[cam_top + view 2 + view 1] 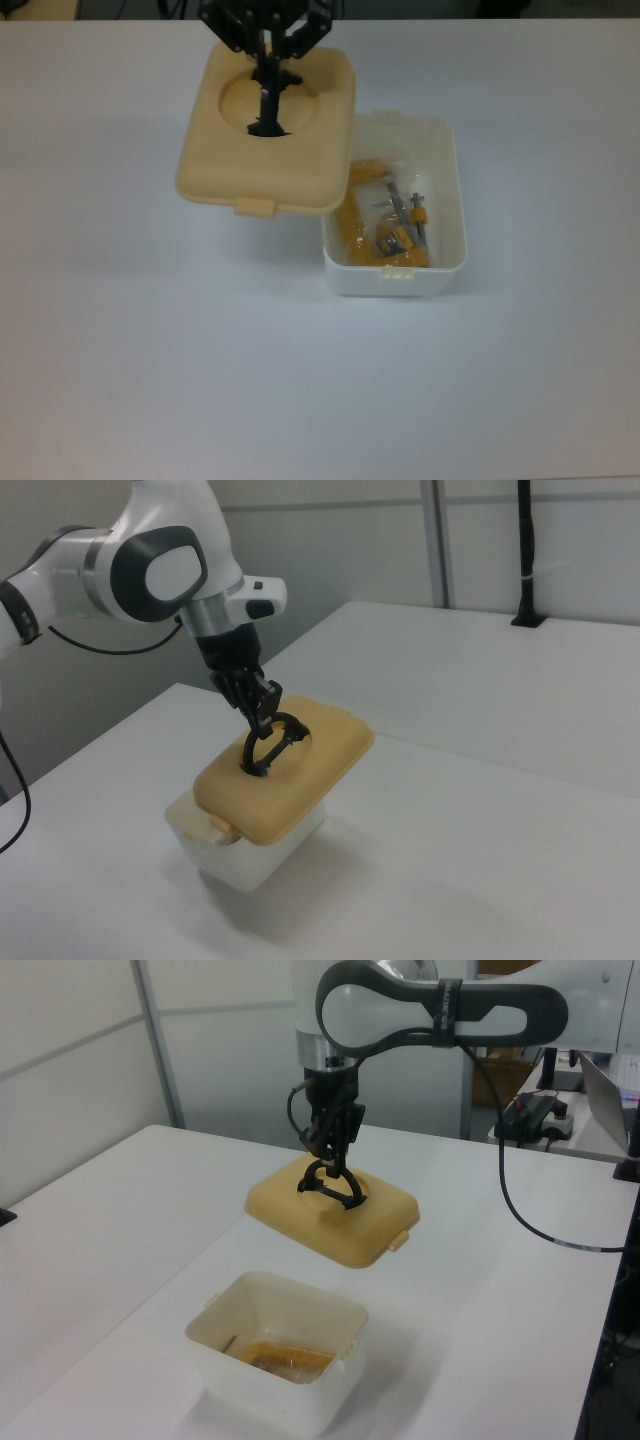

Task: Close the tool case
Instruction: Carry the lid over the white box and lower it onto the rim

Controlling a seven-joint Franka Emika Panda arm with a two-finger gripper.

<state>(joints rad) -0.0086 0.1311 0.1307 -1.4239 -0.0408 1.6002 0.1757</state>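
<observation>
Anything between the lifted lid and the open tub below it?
Nothing. In the left view the lid, hanging by its handle from the end effector, is separated from the tub only by open air.

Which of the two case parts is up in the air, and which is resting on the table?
The tan lid hangs in the air, carried by its black handle. The white tub sits on the table.
</observation>
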